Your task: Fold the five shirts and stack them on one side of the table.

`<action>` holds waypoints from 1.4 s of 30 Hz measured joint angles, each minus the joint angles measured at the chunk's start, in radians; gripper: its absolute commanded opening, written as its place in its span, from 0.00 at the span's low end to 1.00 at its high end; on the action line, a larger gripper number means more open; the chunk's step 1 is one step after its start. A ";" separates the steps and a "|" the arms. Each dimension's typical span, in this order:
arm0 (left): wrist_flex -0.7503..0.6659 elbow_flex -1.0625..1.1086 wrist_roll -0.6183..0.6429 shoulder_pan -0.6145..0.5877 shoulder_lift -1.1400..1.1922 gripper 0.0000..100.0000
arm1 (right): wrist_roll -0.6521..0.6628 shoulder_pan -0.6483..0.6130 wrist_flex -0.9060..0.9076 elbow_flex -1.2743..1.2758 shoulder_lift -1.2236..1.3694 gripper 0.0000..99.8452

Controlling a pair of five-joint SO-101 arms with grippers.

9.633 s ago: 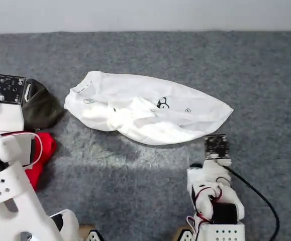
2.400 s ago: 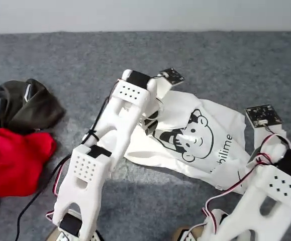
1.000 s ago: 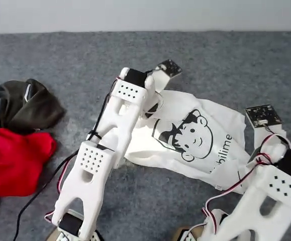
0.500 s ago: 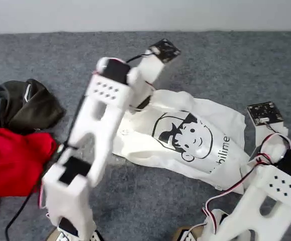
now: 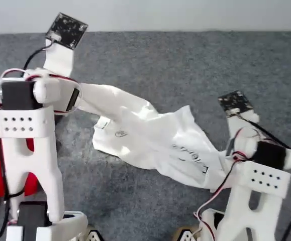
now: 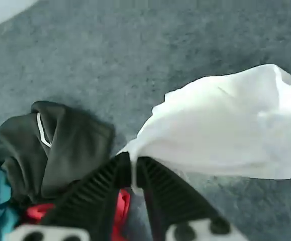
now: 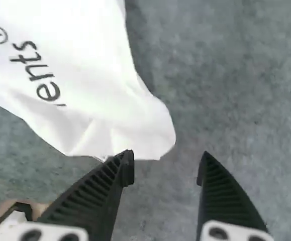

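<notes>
High view: the white shirt (image 5: 150, 135) stretches across the table (image 5: 185, 65), from left to near right.

Left wrist view: the left gripper (image 6: 131, 168) is clamped on its corner, near a dark shirt (image 6: 65, 145).

Right wrist view: the right gripper (image 7: 166, 163) gapes wide, holding nothing, just beside the hem.

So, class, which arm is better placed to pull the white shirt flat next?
Probably left: the left gripper is shut on the white shirt, while the right gripper is open beside it.
</notes>
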 measured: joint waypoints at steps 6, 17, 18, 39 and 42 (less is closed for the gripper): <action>0.000 0.075 0.000 -0.005 -0.002 0.01 | -0.084 -0.160 -0.002 0.000 0.005 0.28; 0.000 0.193 0.000 -0.005 -0.002 0.01 | -0.247 -0.336 -0.080 -0.328 0.520 0.28; 0.000 0.193 0.000 -0.005 -0.002 0.01 | -0.256 -0.351 -0.075 -0.387 0.586 0.28; 0.000 0.199 0.000 -0.014 -0.002 0.01 | -0.348 -0.433 -0.043 -1.056 1.313 0.28; 0.000 0.201 0.000 -0.014 0.009 0.01 | -0.348 -0.430 -0.054 -1.056 1.350 0.28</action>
